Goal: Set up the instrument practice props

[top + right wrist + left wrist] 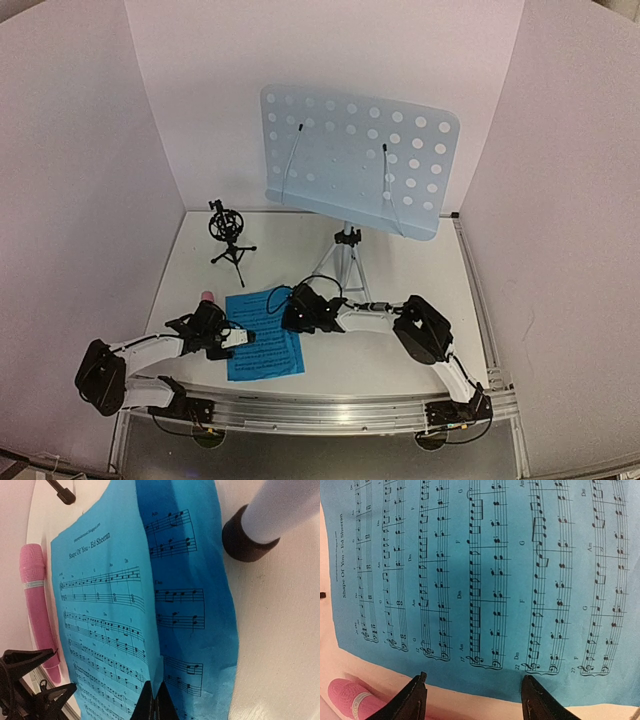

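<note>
The right pincer (155,700) is shut tight, its tips pinching the near edge of the top sheet of the blue pages (110,615). That sheet rises in a fold straight ahead of the tips, while the sheet beneath lies flat on the tabletop (420,275). Only the right wrist view shows this fold. From above, the pages look like one flat rectangle between the two pincers.

The left pincer (472,680) stands wide open with nothing between its fingers (415,700). It hovers over the pages' edge, and a strip of bare tabletop shows under the tips. The pink mic (35,600) lies just to the left of the left pincer, alongside the pages' left edge. From above only the mic's tip peeks out beside the left arm.

The title reads "Shape Of You - Ed Sheeran", with chord letters Am, Dm, F, G and bar numbers 17, 22, 27. The small line above the title is too fine to read.

Ahead and to the right of the right pincer a dark rubber foot (245,542) of the stand sits just off the pages' corner. Open tabletop lies to the right of it. Only the top view shows the perforated desk (355,160) tilted on its legs (345,262) beyond the right pincer. It also shows the black mount (228,232) upright well beyond the left one, with white walls on three sides.
</note>
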You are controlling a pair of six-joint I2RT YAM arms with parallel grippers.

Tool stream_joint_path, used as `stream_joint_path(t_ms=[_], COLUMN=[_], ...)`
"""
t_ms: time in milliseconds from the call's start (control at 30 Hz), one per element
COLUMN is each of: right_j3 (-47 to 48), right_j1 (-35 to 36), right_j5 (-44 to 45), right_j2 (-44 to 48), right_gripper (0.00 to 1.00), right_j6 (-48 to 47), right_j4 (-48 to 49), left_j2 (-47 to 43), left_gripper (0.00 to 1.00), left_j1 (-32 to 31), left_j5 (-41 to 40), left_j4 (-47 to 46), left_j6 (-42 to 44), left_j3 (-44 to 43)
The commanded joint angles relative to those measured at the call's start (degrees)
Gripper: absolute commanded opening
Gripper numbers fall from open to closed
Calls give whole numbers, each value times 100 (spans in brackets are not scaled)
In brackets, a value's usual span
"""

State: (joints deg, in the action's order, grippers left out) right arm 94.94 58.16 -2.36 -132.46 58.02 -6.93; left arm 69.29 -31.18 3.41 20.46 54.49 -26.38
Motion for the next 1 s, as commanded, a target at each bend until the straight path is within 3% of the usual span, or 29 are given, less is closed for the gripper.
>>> stream_joint_path(t_ms=[0,267,500,733,967], right_j3=[120,387,481,466,881], right_j1=[52,448,1113,1395,1444], right_j5=[65,234,601,859,759], right_j2=[586,1314,2192,3079,3796], right_gripper=[0,0,0,0,0], right_j6=[-374,-1470,-2794,-3573,-4324], right_j4=[25,-308,-646,-782,-798], left_j2=[-150,-860,-2151,-3032,-3321], left_gripper=[65,77,95,99,100], left_j1=[-4,137,235,234,234], left_j5=[100,881,835,648,909], left_j4=[653,2231,2053,1537,1664], left_j6=[-890,-2789,-4954,-6049,-5982], left_j3=[-953,-2908,-3360,-3364,-3633])
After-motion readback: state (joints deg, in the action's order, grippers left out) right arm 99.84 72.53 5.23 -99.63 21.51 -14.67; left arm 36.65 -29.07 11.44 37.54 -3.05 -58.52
